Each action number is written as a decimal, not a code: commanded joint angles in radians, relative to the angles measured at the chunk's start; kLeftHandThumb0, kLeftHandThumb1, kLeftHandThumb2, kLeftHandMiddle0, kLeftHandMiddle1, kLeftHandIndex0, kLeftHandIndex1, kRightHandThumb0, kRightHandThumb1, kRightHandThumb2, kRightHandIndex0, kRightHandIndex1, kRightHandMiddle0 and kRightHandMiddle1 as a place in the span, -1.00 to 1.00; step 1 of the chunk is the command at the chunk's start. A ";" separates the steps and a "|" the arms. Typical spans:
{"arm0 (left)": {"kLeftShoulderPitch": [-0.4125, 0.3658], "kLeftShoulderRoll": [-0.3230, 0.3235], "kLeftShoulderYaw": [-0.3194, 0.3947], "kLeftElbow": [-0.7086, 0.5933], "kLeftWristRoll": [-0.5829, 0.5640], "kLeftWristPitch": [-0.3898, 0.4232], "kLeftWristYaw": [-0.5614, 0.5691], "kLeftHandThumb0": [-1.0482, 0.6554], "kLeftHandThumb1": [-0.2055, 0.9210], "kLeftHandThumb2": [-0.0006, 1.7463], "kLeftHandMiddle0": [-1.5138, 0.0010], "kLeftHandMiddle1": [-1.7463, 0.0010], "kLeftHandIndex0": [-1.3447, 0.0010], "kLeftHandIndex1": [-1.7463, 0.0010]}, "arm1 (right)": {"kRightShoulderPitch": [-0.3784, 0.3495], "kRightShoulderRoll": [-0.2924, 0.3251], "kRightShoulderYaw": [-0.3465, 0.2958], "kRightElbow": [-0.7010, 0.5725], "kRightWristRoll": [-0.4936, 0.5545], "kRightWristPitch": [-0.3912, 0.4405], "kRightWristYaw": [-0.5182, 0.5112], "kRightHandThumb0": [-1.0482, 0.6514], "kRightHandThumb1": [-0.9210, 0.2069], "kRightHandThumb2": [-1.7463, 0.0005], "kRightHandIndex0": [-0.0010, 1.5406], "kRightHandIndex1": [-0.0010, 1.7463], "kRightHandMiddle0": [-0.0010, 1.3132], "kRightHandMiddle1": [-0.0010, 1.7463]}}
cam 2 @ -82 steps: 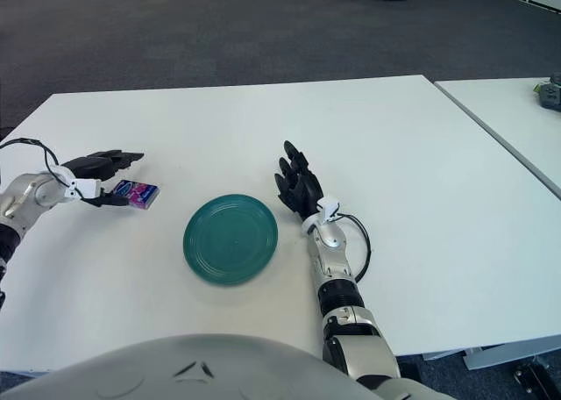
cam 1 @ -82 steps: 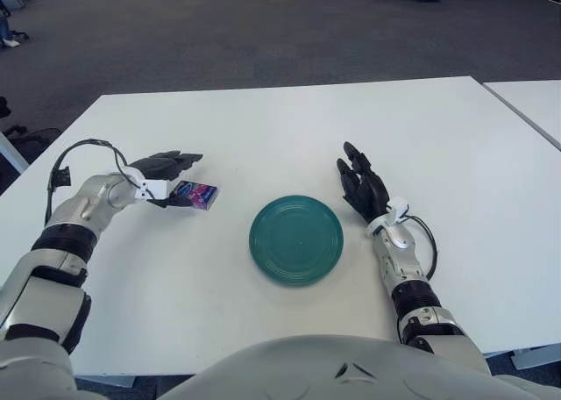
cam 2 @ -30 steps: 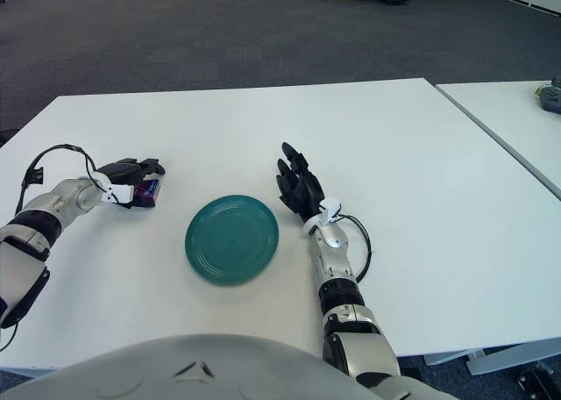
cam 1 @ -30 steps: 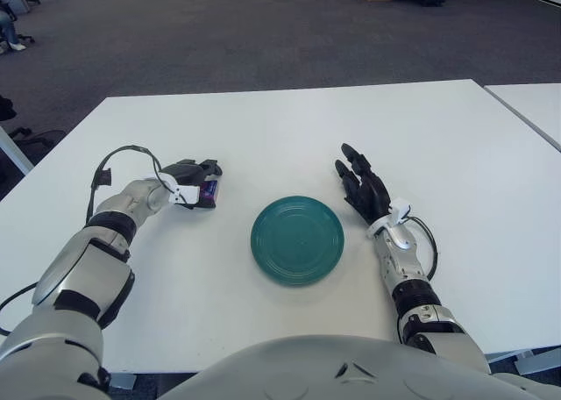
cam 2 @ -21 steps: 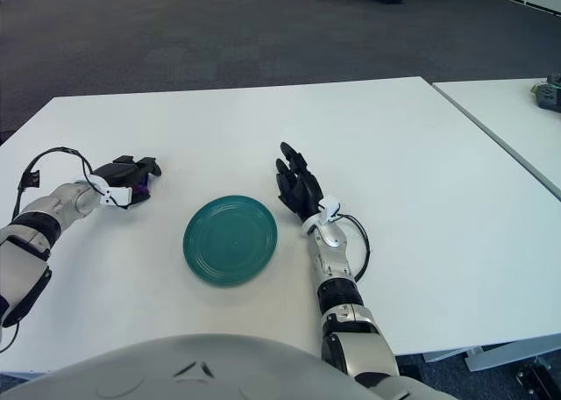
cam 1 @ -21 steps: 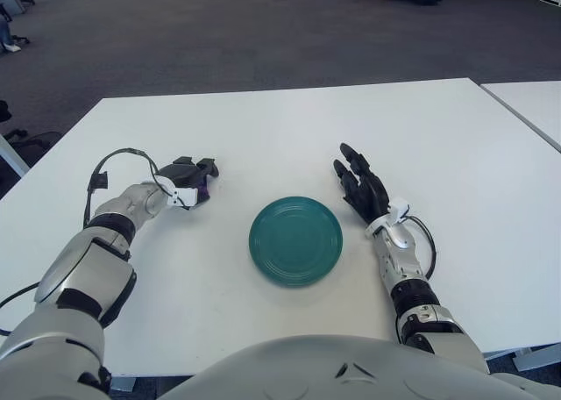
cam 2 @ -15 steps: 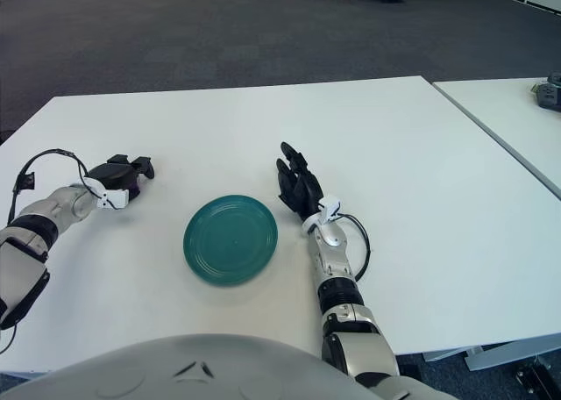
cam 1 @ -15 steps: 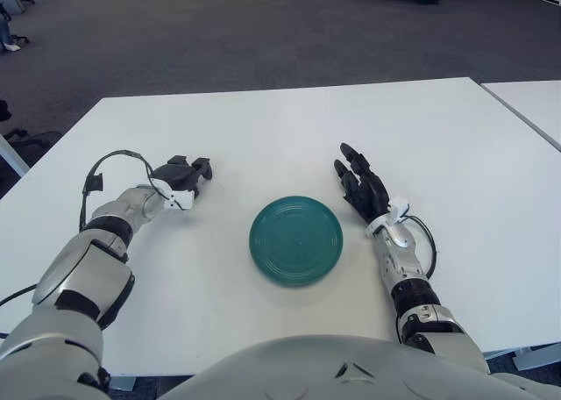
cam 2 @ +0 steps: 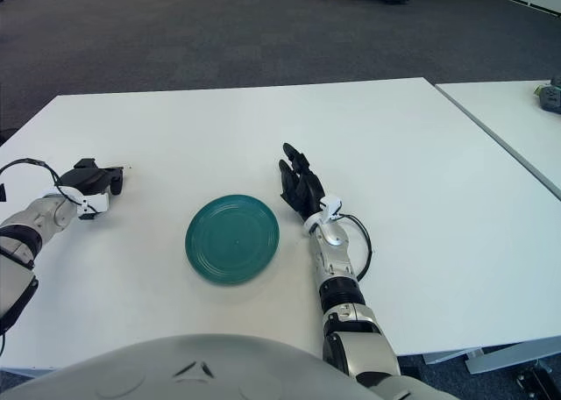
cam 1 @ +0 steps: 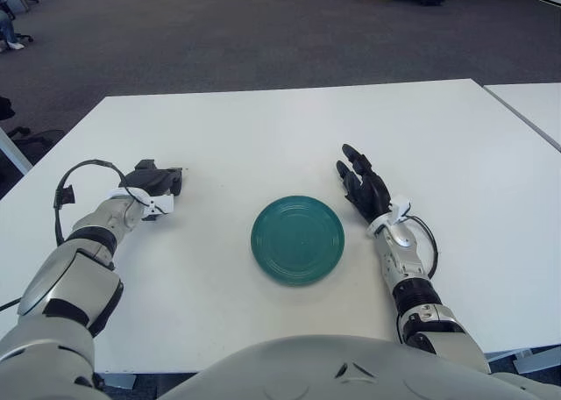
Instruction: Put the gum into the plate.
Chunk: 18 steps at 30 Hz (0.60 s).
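Moved leftward from one plate (cam 1: 297,239), the left hand (cam 1: 154,182) is curled; contents hidden. One right hand (cam 1: 362,187) lies spread.

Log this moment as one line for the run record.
left hand: curled, left of plate, gum not visible | right hand: open, idle, right of plate | plate: empty

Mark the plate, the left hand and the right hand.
plate (cam 1: 297,239): left eye view, centre of the green dish.
left hand (cam 1: 154,181): left eye view, back of the curled black hand.
right hand (cam 1: 364,190): left eye view, palm, fingers spread.
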<state>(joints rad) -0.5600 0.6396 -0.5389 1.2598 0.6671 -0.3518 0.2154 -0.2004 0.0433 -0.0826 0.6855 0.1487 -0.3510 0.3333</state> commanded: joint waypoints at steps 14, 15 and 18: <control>0.002 0.020 0.106 -0.033 -0.098 -0.067 -0.103 0.82 -0.24 0.63 0.10 -1.00 -0.31 -1.00 | 0.090 -0.020 -0.019 0.099 0.004 0.113 -0.022 -0.71 -1.00 0.21 -0.86 -1.00 -1.00 -0.62; -0.002 0.026 0.113 -0.041 -0.102 -0.077 -0.107 0.82 -0.23 0.63 0.10 -1.00 -0.31 -1.00 | 0.090 -0.020 -0.017 0.098 0.004 0.114 -0.021 -0.71 -1.00 0.21 -0.86 -1.00 -1.00 -0.62; -0.006 0.036 0.128 -0.056 -0.107 -0.101 -0.103 0.81 -0.21 0.61 0.12 -1.00 -0.28 -1.00 | 0.090 -0.019 -0.017 0.099 0.007 0.116 -0.015 -0.70 -1.00 0.20 -0.87 -1.00 -1.00 -0.63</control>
<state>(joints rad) -0.5535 0.6497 -0.4291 1.2217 0.5727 -0.4293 0.1212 -0.2104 0.0384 -0.0869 0.6860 0.1492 -0.3372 0.3268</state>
